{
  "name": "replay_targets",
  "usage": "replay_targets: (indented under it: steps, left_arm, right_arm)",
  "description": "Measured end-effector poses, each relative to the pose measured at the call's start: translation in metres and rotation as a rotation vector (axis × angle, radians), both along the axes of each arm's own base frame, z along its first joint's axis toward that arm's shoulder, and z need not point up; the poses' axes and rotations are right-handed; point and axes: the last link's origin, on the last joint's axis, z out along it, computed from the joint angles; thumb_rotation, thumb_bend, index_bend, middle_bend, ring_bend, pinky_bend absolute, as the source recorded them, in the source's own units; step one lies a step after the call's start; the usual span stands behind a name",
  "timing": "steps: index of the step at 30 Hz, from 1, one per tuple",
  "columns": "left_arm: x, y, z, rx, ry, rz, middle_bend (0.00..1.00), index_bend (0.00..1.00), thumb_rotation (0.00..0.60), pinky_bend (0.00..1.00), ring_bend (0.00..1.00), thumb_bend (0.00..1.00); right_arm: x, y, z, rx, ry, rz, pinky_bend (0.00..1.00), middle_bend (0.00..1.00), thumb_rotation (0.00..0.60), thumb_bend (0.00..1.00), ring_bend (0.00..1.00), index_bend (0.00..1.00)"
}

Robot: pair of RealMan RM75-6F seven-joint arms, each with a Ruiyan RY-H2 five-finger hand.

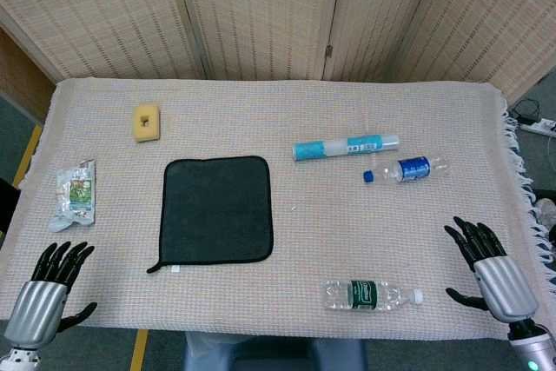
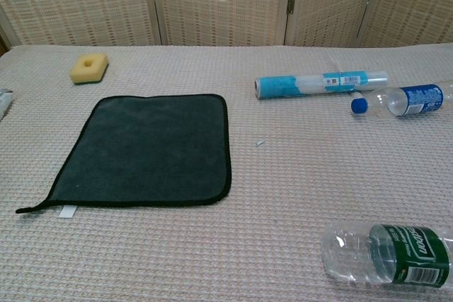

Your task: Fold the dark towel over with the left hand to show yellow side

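The dark towel [image 1: 216, 210] [image 2: 147, 151] lies flat and unfolded on the table, dark side up, with a black hem, a small loop and a white tag at its near left corner. No yellow shows on the towel. My left hand [image 1: 50, 286] hovers at the near left table edge, left of the towel and apart from it, fingers spread and holding nothing. My right hand [image 1: 485, 261] is at the near right edge, fingers spread and empty. Neither hand appears in the chest view.
A yellow sponge [image 1: 147, 122] [image 2: 88, 67] lies behind the towel. A snack packet [image 1: 76, 193] lies left of it. To the right are a blue-and-clear roll [image 1: 345, 147] [image 2: 320, 83], a blue-label bottle [image 1: 407, 169] [image 2: 403, 100] and a green-label bottle [image 1: 372, 294] [image 2: 386, 254].
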Motion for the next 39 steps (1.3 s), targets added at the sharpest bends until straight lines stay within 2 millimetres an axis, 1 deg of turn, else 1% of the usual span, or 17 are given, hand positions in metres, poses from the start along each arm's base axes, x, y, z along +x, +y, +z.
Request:
replay_targets:
  steps: [5,6,7,8,9,10,11,12,13,14,17,22,24,27,32,34,39]
  left_arm:
    - [-0.001,0.005,-0.004,-0.022,-0.008,-0.001,0.14,0.13,0.6,0.0,0.08,0.19]
    - [0.0,0.006,-0.005,-0.025,-0.014,-0.008,0.16,0.13,0.6,0.02,0.1,0.19]
    - [0.001,0.01,-0.006,-0.026,-0.03,-0.023,0.21,0.13,0.6,0.09,0.15,0.19]
    - [0.002,0.011,-0.007,-0.026,-0.039,-0.03,0.27,0.14,0.6,0.2,0.22,0.19]
    - [0.004,0.015,-0.008,-0.023,-0.054,-0.043,0.38,0.16,0.6,0.41,0.37,0.2]
    - [0.006,0.021,-0.009,-0.015,-0.074,-0.069,0.49,0.18,0.6,0.58,0.53,0.2]
    - [0.008,0.027,-0.009,-0.005,-0.085,-0.091,0.72,0.21,0.6,0.83,0.79,0.2]
    - [0.01,0.034,-0.01,0.005,-0.091,-0.111,0.89,0.24,0.6,0.97,0.95,0.21]
    - [0.012,0.043,-0.01,0.014,-0.092,-0.13,0.97,0.26,0.6,1.0,1.0,0.21]
    - [0.013,0.049,-0.01,0.014,-0.095,-0.132,1.0,0.29,0.6,1.0,1.0,0.21]
    - [0.016,0.066,-0.015,-0.029,-0.158,-0.091,1.0,0.33,0.6,1.0,1.0,0.22]
    - [0.026,0.114,-0.033,-0.183,-0.321,0.025,1.0,0.33,0.6,1.0,1.0,0.26]
    - [0.031,0.13,-0.04,-0.216,-0.339,0.049,1.0,0.31,0.6,1.0,1.0,0.26]
    - [0.044,0.161,-0.051,-0.224,-0.325,0.068,1.0,0.27,0.6,1.0,1.0,0.26]
    - [0.072,0.219,-0.082,-0.261,-0.296,0.115,1.0,0.25,0.6,1.0,1.0,0.26]
    - [0.082,0.239,-0.094,-0.257,-0.298,0.123,1.0,0.27,0.6,1.0,1.0,0.26]
    - [0.093,0.273,-0.113,-0.221,-0.307,0.13,1.0,0.43,0.6,1.0,1.0,0.26]
  right_arm:
    - [0.0,-0.001,0.001,-0.001,-0.003,-0.005,0.0,0.0,0.6,0.12,0.0,0.0]
    - [0.0,-0.001,0.001,0.0,-0.004,-0.005,0.0,0.0,0.6,0.12,0.0,0.0]
    - [0.0,0.0,0.001,0.002,-0.004,-0.004,0.0,0.0,0.6,0.12,0.0,0.0]
    - [0.0,0.0,0.0,0.003,-0.005,-0.004,0.0,0.0,0.6,0.12,0.0,0.0]
    - [0.0,-0.001,0.0,0.003,-0.007,-0.004,0.0,0.0,0.6,0.12,0.0,0.0]
    - [0.0,-0.002,0.0,0.003,-0.009,-0.005,0.0,0.0,0.6,0.12,0.0,0.0]
    - [0.0,-0.003,0.0,0.005,-0.011,-0.007,0.0,0.0,0.6,0.12,0.0,0.0]
    - [0.0,-0.004,0.0,0.007,-0.013,-0.008,0.0,0.0,0.6,0.12,0.0,0.0]
    - [0.0,-0.006,0.0,0.009,-0.015,-0.008,0.0,0.0,0.6,0.12,0.0,0.0]
    - [0.001,-0.009,-0.001,0.014,-0.018,-0.007,0.0,0.0,0.6,0.12,0.0,0.0]
    - [0.002,-0.016,-0.004,0.029,-0.018,0.0,0.0,0.0,0.6,0.12,0.0,0.0]
    - [-0.001,-0.025,-0.009,0.06,-0.013,-0.027,0.0,0.0,0.6,0.12,0.0,0.0]
    - [-0.003,-0.028,-0.01,0.07,-0.014,-0.042,0.0,0.0,0.6,0.12,0.0,0.0]
    - [-0.005,-0.03,-0.009,0.071,-0.02,-0.057,0.0,0.0,0.6,0.12,0.0,0.0]
    - [-0.012,-0.033,-0.001,0.049,-0.037,-0.095,0.0,0.0,0.6,0.12,0.0,0.0]
    - [-0.016,-0.034,0.001,0.042,-0.044,-0.111,0.0,0.0,0.6,0.12,0.0,0.0]
    - [-0.024,-0.035,0.006,0.038,-0.053,-0.15,0.0,0.0,0.6,0.12,0.0,0.0]
